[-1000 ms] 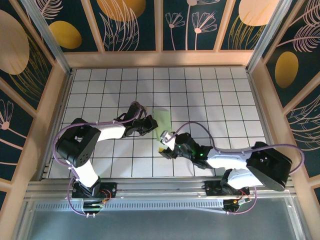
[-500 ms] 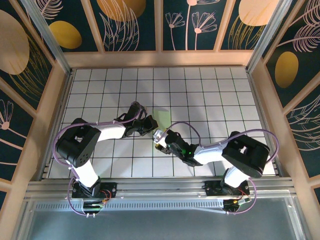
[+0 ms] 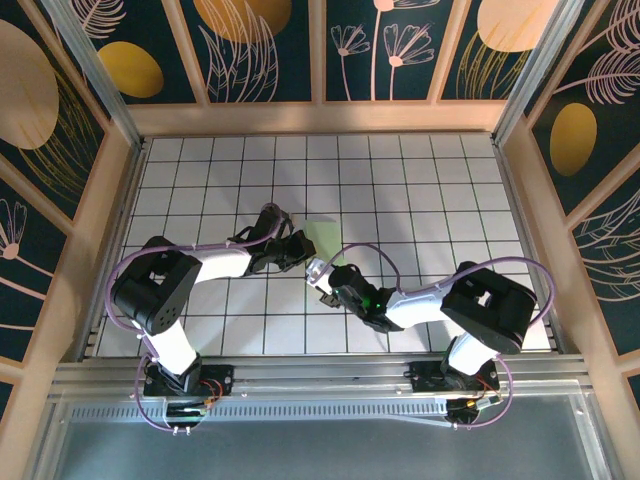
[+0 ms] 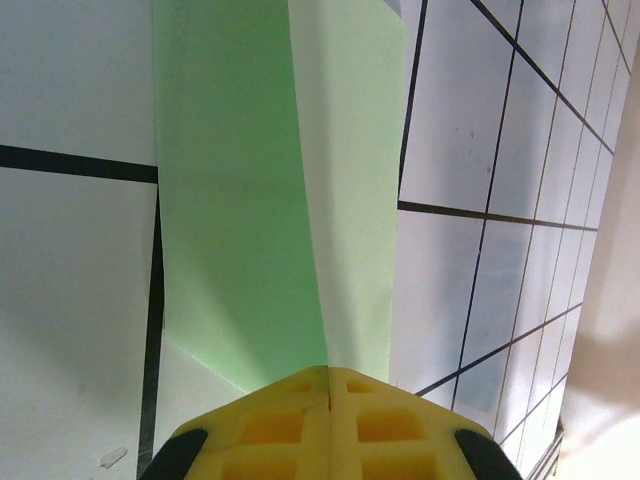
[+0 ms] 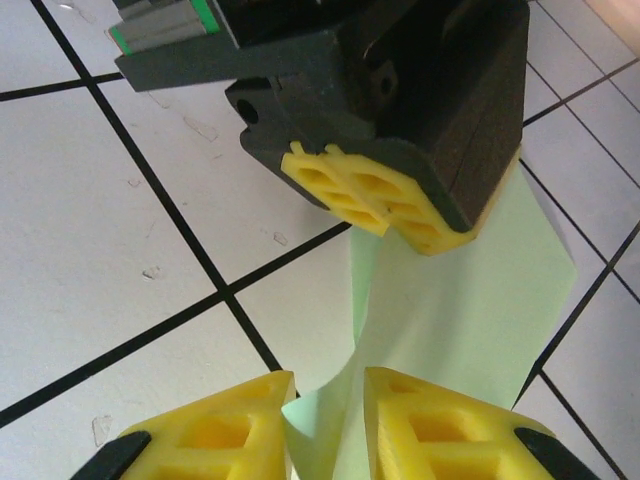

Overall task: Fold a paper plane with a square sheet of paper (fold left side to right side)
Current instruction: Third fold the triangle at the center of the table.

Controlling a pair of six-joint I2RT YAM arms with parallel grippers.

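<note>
The pale green paper (image 3: 326, 238) is folded into a narrow strip with a centre crease and stands up off the white grid table (image 3: 440, 200) near the middle. My left gripper (image 3: 303, 252) pinches it from the left. In the left wrist view the yellow jaws (image 4: 328, 372) are shut on the crease of the paper (image 4: 240, 200). My right gripper (image 3: 318, 272) is just below it. In the right wrist view its jaws (image 5: 328, 385) stand a little apart, with the curled near end of the paper (image 5: 470, 300) between them. The left gripper (image 5: 395, 212) is right ahead.
Wooden walls with dark floral panels (image 3: 320, 50) enclose the table on three sides. A metal rail (image 3: 320, 380) runs along the near edge by the arm bases. The two grippers are very close together, and a wooden wall (image 4: 610, 300) lies to the right.
My right arm moved forward to the paper's near end, and its jaws narrowed around that end. The left gripper and the paper stayed put.
</note>
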